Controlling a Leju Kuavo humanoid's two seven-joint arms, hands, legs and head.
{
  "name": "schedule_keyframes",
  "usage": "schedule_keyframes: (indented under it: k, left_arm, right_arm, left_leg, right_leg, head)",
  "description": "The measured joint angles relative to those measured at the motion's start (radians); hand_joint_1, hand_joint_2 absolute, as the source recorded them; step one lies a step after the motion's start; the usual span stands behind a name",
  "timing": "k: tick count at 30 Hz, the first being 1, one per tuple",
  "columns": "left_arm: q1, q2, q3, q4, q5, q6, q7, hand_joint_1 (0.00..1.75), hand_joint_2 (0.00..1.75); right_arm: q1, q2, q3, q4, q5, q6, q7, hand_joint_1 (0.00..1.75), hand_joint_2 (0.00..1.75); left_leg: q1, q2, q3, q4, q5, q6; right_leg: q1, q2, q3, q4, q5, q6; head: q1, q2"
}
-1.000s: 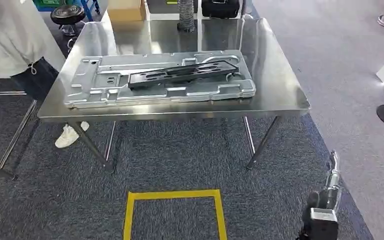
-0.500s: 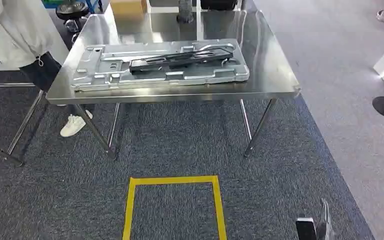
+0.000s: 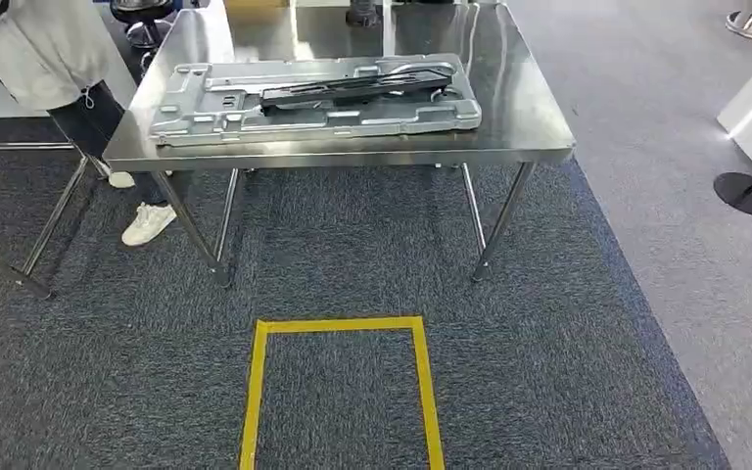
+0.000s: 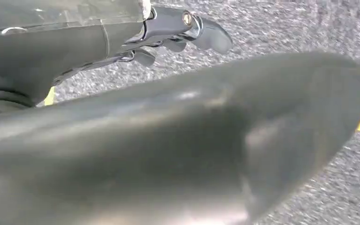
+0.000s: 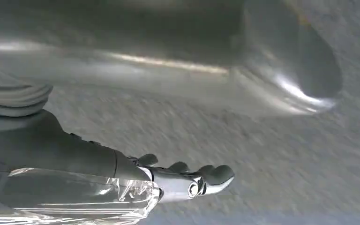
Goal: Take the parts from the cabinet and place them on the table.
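Steel table point(image 3: 534, 127) is seen ahead on grey carpet point(image 3: 333, 255). Two parts are laid on it: large silver stamped panel point(image 3: 206, 122) flat on the tabletop, w/ long black bracket point(image 3: 352, 88) resting lengthwise on top of it, toward the panel's far edge. Both sit nearer the table's front-left than its right side. Yellow tape square point(image 3: 338, 326) is marked on the carpet in front of the table. A person point(image 3: 49, 49) in a light jacket is stood just beside the table's left end, white shoe point(image 3: 147, 223) near the table leg. Black stanchion base point(image 3: 741, 194) is seen well apart at right.

Left hand point(image 4: 168, 33) is seen in wrist view over carpet: fingers point(image 4: 211, 35) loosely curled, slightly apart, nothing held. Right hand point(image 5: 168, 180) likewise in its wrist view: fingers point(image 5: 215, 173) lightly bent, apart, nothing held.
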Motion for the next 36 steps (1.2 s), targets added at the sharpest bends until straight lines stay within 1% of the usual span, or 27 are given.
schedule_keyframes:
  k: [1,3,4,5,6,7,8,9,10,11,12,14,15,16,17,18,20,21,22,24,25,26,29,30,31,32,36]
  left_arm:
    - [-0.002,0.0,0.0,0.0,0.0,-0.001,0.0,0.0,0.0]
    - [0.0,0.0,-0.001,0.0,0.0,-0.001,-0.001,0.0,0.0]
    - [0.001,0.0,-0.001,0.0,0.0,-0.001,0.0,0.0,0.0]
    - [0.002,0.0,-0.001,0.0,0.0,-0.001,0.001,0.0,0.0]
    - [0.003,0.0,-0.001,0.0,0.0,0.0,0.002,0.0,0.0]
    - [0.003,0.0,-0.001,0.0,0.0,0.003,0.01,0.0,0.0]
    - [0.003,0.0,-0.001,0.0,0.0,0.01,0.033,0.0,0.0]
    - [0.002,0.0,0.0,0.0,0.0,0.017,0.06,0.0,0.0]
    - [0.002,-0.001,0.0,0.0,0.0,0.021,0.077,0.0,0.0]
    - [0.002,-0.002,0.002,0.0,0.0,0.021,0.09,0.0,1.75]
    - [0.002,-0.002,0.005,0.0,0.0,0.019,0.098,0.0,1.75]
    - [0.0,-0.002,0.006,0.0,0.0,0.017,0.105,0.0,1.75]
    - [0.001,-0.002,0.006,0.0,0.0,0.013,0.106,0.0,1.75]
    - [0.003,-0.003,0.006,0.0,0.0,0.01,0.106,0.0,1.75]
    - [0.004,-0.004,0.006,0.0,0.0,0.008,0.106,0.0,1.75]
    - [0.004,-0.004,0.006,0.0,0.0,0.006,0.106,0.0,1.75]
    - [0.005,-0.005,0.006,0.0,0.0,0.002,0.106,0.0,1.75]
    - [0.006,-0.005,0.006,0.0,0.0,0.0,0.106,0.0,1.75]
    - [0.006,-0.005,0.006,0.0,0.0,-0.001,0.107,0.0,1.75]
    - [0.004,-0.005,0.006,0.0,0.0,0.0,0.109,0.0,1.75]
    - [0.003,-0.005,0.006,0.0,0.0,0.0,0.109,0.0,1.75]
    - [0.002,-0.005,0.006,0.0,0.0,0.0,0.109,0.0,1.75]
    - [0.003,-0.005,0.005,0.0,0.0,0.002,0.11,0.0,1.75]
    - [0.003,-0.006,0.005,0.0,0.0,0.003,0.11,0.0,1.75]
    - [0.003,-0.007,0.004,0.0,0.0,0.003,0.11,0.0,1.75]
    - [0.003,-0.007,0.004,0.0,0.0,0.003,0.11,0.0,1.75]
    - [0.001,-0.008,0.003,0.0,0.0,0.004,0.11,0.0,1.75]
  right_arm:
    - [0.001,0.001,0.0,0.011,0.006,0.001,0.007,0.0,0.0]
    - [-0.002,0.002,0.0,0.027,0.015,0.008,0.025,0.0,0.0]
    - [-0.004,0.002,0.0,0.034,0.02,0.011,0.033,0.0,0.0]
    - [-0.005,0.002,0.0,0.04,0.026,0.015,0.041,0.0,0.0]
    - [-0.004,0.002,0.0,0.047,0.032,0.015,0.053,0.0,0.0]
    - [-0.004,0.002,0.0,0.052,0.036,0.016,0.062,0.0,0.0]
    - [-0.005,0.002,0.0,0.055,0.041,0.025,0.08,0.0,0.0]
    - [-0.005,0.002,0.0,0.057,0.047,0.038,0.1,0.0,0.0]
    - [-0.007,0.001,0.0,0.058,0.05,0.046,0.112,0.0,0.0]
    - [-0.009,0.001,0.001,0.059,0.054,0.053,0.127,0.0,0.0]
    - [-0.011,0.001,0.002,0.063,0.058,0.062,0.151,0.0,0.0]
    - [-0.011,0.001,0.002,0.068,0.052,0.083,0.185,0.0,0.0]
    - [-0.009,0.002,0.002,0.07,0.042,0.091,0.204,0.0,0.0]
    - [-0.009,0.002,0.001,0.073,0.032,0.102,0.226,0.0,0.0]
    - [-0.009,0.002,-0.004,0.075,0.017,0.123,0.257,0.0,0.0]
    - [-0.008,0.002,-0.009,0.077,0.008,0.137,0.284,0.0,1.75]
    - [-0.006,0.002,-0.021,0.082,-0.016,0.166,0.345,0.0,1.75]
    - [-0.006,0.002,-0.028,0.084,-0.021,0.171,0.367,0.0,1.75]
    - [-0.004,0.003,-0.033,0.086,-0.027,0.177,0.378,0.0,1.75]
    - [-0.004,0.006,-0.04,0.086,-0.029,0.19,0.383,0.0,1.75]
    - [-0.005,0.007,-0.041,0.086,-0.029,0.193,0.386,0.0,1.75]
    - [-0.005,0.008,-0.042,0.086,-0.028,0.195,0.387,0.0,1.75]
    - [-0.007,0.008,-0.05,0.086,-0.028,0.206,0.387,0.0,1.75]
    - [-0.006,0.008,-0.053,0.086,-0.032,0.213,0.387,0.0,1.75]
    - [-0.007,0.008,-0.056,0.086,-0.034,0.218,0.39,0.0,1.75]
    - [-0.008,0.008,-0.056,0.086,-0.034,0.219,0.39,0.0,1.75]
    - [-0.008,0.008,-0.058,0.086,-0.034,0.235,0.389,0.0,1.75]
  left_leg:
    - [-0.002,0.001,-0.015,0.0,0.012,0.01]
    - [-0.004,0.002,-0.049,0.001,0.038,0.015]
    - [-0.005,0.001,-0.067,0.002,0.046,0.015]
    - [-0.005,0.002,-0.085,0.004,0.058,0.014]
    - [-0.005,0.002,-0.101,0.006,0.069,0.013]
    - [-0.005,0.002,-0.117,0.011,0.078,0.011]
    - [-0.005,0.002,-0.134,0.017,0.087,0.008]
    - [-0.005,0.002,-0.146,0.023,0.094,0.005]
    - [-0.005,0.002,-0.151,0.029,0.1,0.002]
    - [-0.01,0.002,-0.159,0.039,0.102,-0.003]
    - [-0.011,0.003,-0.165,0.044,0.109,-0.01]
    - [-0.008,0.004,-0.17,0.04,0.123,-0.022]
    - [-0.011,0.003,-0.172,0.042,0.126,-0.027]
    - [-0.006,-0.002,-0.182,0.064,0.1,-0.033]
    - [-0.003,-0.003,-0.204,0.121,0.048,-0.038]
    - [0.0,-0.003,-0.232,0.197,-0.002,-0.044]
    - [0.004,-0.003,-0.281,0.349,-0.066,-0.053]
    - [0.006,-0.003,-0.278,0.363,-0.06,-0.055]
    - [0.007,-0.003,-0.251,0.33,-0.035,-0.055]
    - [0.008,-0.003,-0.14,0.154,0.04,-0.05]
    - [0.008,-0.004,-0.089,0.067,0.058,-0.044]
    - [0.002,-0.004,-0.07,0.036,0.042,-0.036]
    - [0.002,-0.004,-0.079,0.03,0.045,-0.025]
    - [0.003,-0.005,-0.081,0.028,0.047,-0.028]
    - [0.001,-0.006,-0.083,0.028,0.048,-0.026]
    - [-0.001,-0.005,-0.084,0.029,0.049,-0.023]
    - [-0.004,-0.005,-0.09,0.032,0.05,-0.015]
  right_leg:
    - [0.0,0.003,-0.013,0.026,-0.054,0.002]
    - [-0.004,0.005,-0.048,0.16,-0.188,0.008]
    - [-0.004,0.005,-0.064,0.24,-0.229,0.013]
    - [-0.004,0.005,-0.07,0.3,-0.234,0.015]
    - [-0.004,0.005,-0.059,0.319,-0.207,0.017]
    - [-0.004,0.005,-0.031,0.301,-0.166,0.016]
    - [-0.004,0.005,0.018,0.243,-0.12,0.012]
    - [-0.003,0.005,0.085,0.155,-0.107,0.005]
    - [-0.001,0.004,0.152,0.064,-0.129,-0.003]
    - [0.006,0.004,0.209,-0.029,-0.161,-0.009]
    - [0.005,0.004,0.216,-0.053,-0.18,-0.015]
    - [0.007,0.005,0.206,-0.05,-0.175,-0.026]
    - [0.0,0.003,0.205,-0.059,-0.162,-0.035]
    - [0.0,0.001,0.2,-0.061,-0.154,-0.041]
    - [0.0,0.0,0.191,-0.06,-0.149,-0.048]
    - [0.001,-0.001,0.185,-0.059,-0.143,-0.049]
    - [0.003,-0.001,0.171,-0.057,-0.134,-0.049]
    - [0.003,-0.001,0.167,-0.055,-0.131,-0.047]
    - [0.003,0.0,0.163,-0.052,-0.13,-0.046]
    - [0.003,0.0,0.161,-0.044,-0.13,-0.043]
    - [0.003,0.001,0.159,-0.04,-0.132,-0.04]
    - [0.007,0.001,0.154,-0.034,-0.133,-0.033]
    - [0.008,0.001,0.152,-0.031,-0.132,-0.02]
    - [0.011,0.001,0.148,-0.032,-0.13,-0.041]
    - [0.009,0.0,0.147,-0.032,-0.13,-0.039]
    - [0.008,0.0,0.146,-0.032,-0.127,-0.03]
    - [0.004,0.001,0.143,-0.036,-0.121,-0.021]
  head:
    - [0.001,0.0]
    - [0.01,0.0]
    - [0.009,0.0]
    - [0.01,0.0]
    - [0.009,0.0]
    - [0.009,0.0]
    - [0.01,0.0]
    - [0.009,0.0]
    - [0.009,0.0]
    - [0.01,0.0]
    - [0.008,0.0]
    - [0.009,0.0]
    - [0.01,0.0]
    - [0.008,0.0]
    - [0.003,0.0]
    - [0.003,0.0]
    - [0.003,0.0]
    - [0.003,0.0]
    - [0.003,0.0]
    - [0.003,0.0]
    - [0.003,0.0]
    - [0.003,0.0]
    - [0.004,0.0]
    - [0.004,0.0]
    - [0.004,0.0]
    - [0.003,0.0]
    - [0.004,0.0]
